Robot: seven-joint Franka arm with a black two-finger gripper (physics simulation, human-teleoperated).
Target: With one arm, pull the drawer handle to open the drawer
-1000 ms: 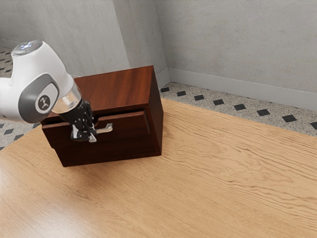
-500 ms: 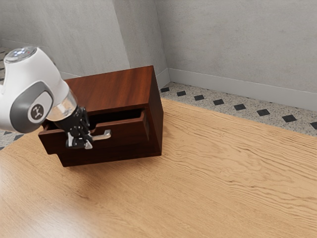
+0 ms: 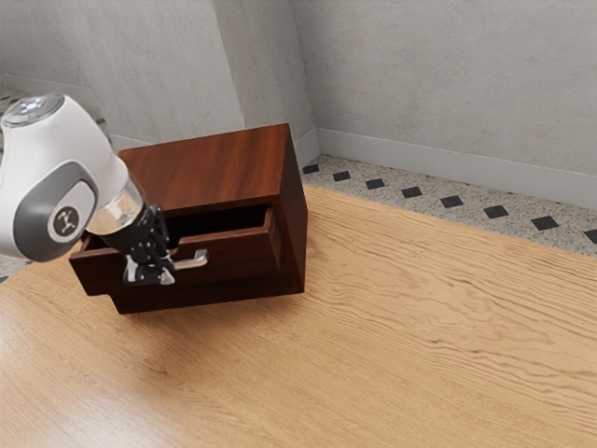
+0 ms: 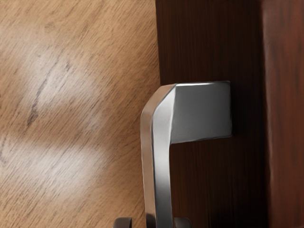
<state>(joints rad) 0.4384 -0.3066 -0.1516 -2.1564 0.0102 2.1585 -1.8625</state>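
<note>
A dark wooden cabinet [image 3: 219, 173] stands on the table at the exterior view's left. Its single drawer [image 3: 238, 250] is pulled out a short way, leaving a dark gap under the cabinet top. A silver bar handle [image 3: 191, 259] is fixed to the drawer front. My black gripper [image 3: 149, 273] is around the handle's left end, with the white arm above it. In the wrist view the silver handle [image 4: 164, 156] runs down from its bracket on the dark drawer front [image 4: 209, 47] to my fingertips [image 4: 122, 222] at the lower edge.
The light wooden table [image 3: 392, 345] stretches wide to the exterior view's right and front. Grey walls and a black-and-white tiled floor [image 3: 466, 201] lie behind the table's far edge.
My gripper has moved toward the exterior view's left with the handle in it. The drawer has slid further out of the cabinet, widening the dark gap above its front.
</note>
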